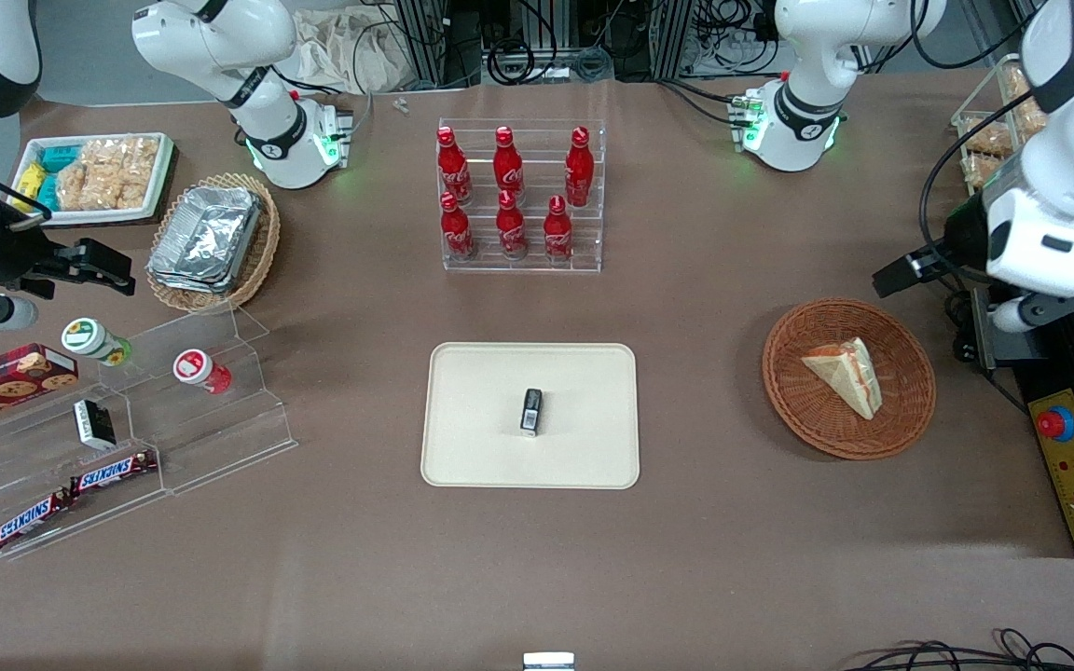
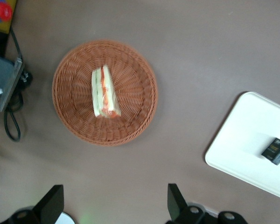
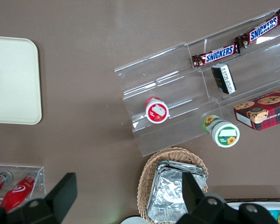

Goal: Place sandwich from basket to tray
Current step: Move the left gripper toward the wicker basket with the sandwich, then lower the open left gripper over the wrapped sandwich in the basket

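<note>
The sandwich (image 1: 846,373), a pale triangular wedge with red and green filling at its edge, lies in the round reddish-brown wicker basket (image 1: 807,410) toward the working arm's end of the table. Both show in the left wrist view: the sandwich (image 2: 104,93) and the basket (image 2: 130,116). The cream tray (image 1: 462,447) lies mid-table with a small black box (image 1: 531,412) on it; the wrist view shows the tray (image 2: 242,144) and the box (image 2: 276,150). My left gripper (image 1: 896,275) hangs high, beside and above the basket. In the wrist view the gripper (image 2: 114,186) is open and empty.
A clear rack of red cola bottles (image 1: 520,196) stands farther from the front camera than the tray. A tan basket of foil containers (image 1: 211,238), a white snack tray (image 1: 99,177) and an acrylic snack shelf (image 1: 127,419) lie toward the parked arm's end. A yellow control box (image 1: 1073,466) sits beside the basket.
</note>
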Tool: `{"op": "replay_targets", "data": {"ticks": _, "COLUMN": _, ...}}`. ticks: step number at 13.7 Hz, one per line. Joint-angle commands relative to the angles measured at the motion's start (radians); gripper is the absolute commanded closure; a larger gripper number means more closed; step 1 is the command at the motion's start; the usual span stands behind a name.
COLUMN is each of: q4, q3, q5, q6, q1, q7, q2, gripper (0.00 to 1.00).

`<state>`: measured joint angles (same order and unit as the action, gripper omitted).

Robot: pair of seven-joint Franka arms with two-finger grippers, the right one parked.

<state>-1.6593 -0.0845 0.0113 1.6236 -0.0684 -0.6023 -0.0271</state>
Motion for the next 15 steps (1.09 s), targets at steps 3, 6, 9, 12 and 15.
{"op": "replay_targets", "data": {"ticks": 3, "q4": -0.227, "q3": -0.001, "q5": -0.049, "q6": 0.209, "q1": 0.002, "q7": -0.226, "q2": 0.010, "gripper": 0.00}}
{"op": "replay_targets", "data": {"ticks": 6, "q4": -0.385, "q3": 0.000, "q5": -0.056, "q6": 0.373, "q1": 0.010, "q7": -0.267, "q2": 0.015, "gripper": 0.00}}
{"op": "replay_targets", "data": {"ticks": 9, "q4": -0.512, "q3": 0.003, "q5": -0.060, "q6": 0.524, "q1": 0.012, "q7": -0.274, "q2": 0.010, "gripper": 0.00}}
{"op": "replay_targets", "data": {"ticks": 12, "q4": -0.583, "q3": 0.008, "q5": -0.074, "q6": 0.642, "q1": 0.048, "q7": -0.274, "q2": -0.007, "gripper": 0.00}}
{"op": "replay_targets", "data": {"ticks": 15, "q4": -0.654, "q3": 0.009, "q5": -0.076, "q6": 0.763, "q1": 0.080, "q7": -0.264, "q2": -0.017, "gripper": 0.00}}
